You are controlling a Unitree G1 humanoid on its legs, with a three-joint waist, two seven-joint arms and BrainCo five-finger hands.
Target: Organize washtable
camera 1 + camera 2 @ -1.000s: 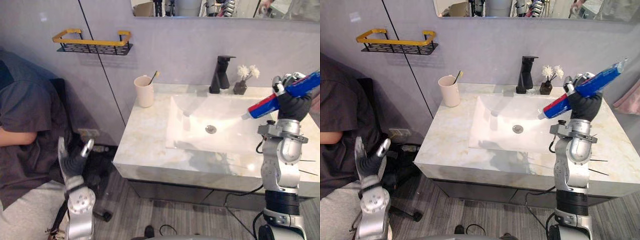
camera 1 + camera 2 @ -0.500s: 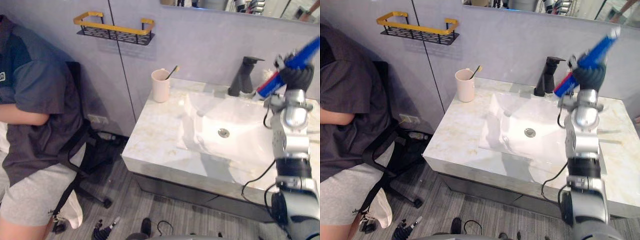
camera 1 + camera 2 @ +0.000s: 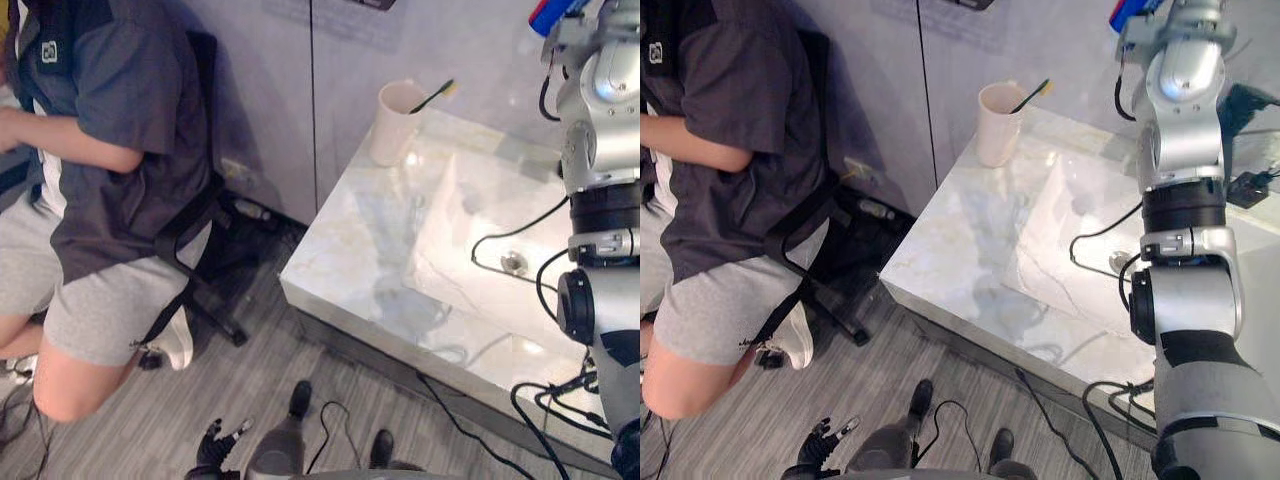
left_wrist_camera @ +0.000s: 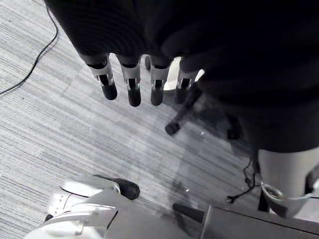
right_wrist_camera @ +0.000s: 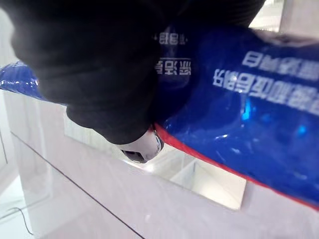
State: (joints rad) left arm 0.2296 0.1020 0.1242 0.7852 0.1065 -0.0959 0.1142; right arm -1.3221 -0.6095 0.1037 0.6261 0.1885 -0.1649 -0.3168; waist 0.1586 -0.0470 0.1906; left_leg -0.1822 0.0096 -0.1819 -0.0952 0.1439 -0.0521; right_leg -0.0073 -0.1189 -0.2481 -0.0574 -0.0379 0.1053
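Up at the far side of the washtable, against the pale wall: right hand, dark cover and fingers clenched round toothpaste tube, blue with a red stripe and white print, gripped across its body; a silver piece of one finger showing under the cover, against the tube's lower edge. Blue-and-red end of the same toothpaste tube at the top of the head views, held high, well clear of the counter, above the rear of the sink. Below it: washtable, pale marble top, with sunken white sink and round metal drain. At the counter's back left corner, close to the wall: beige cup, upright, with toothbrush leaning out over its rim, dark handle, yellowish head. Left hand low beside the robot, well apart from the washtable, fingers straight and slack, holding nothing, pointed down over grey plank floor. Left of the washtable: person in dark grey shirt and light grey shorts, seated on black office chair, white shoe on the floor. Wall socket low on the wall behind the chair.
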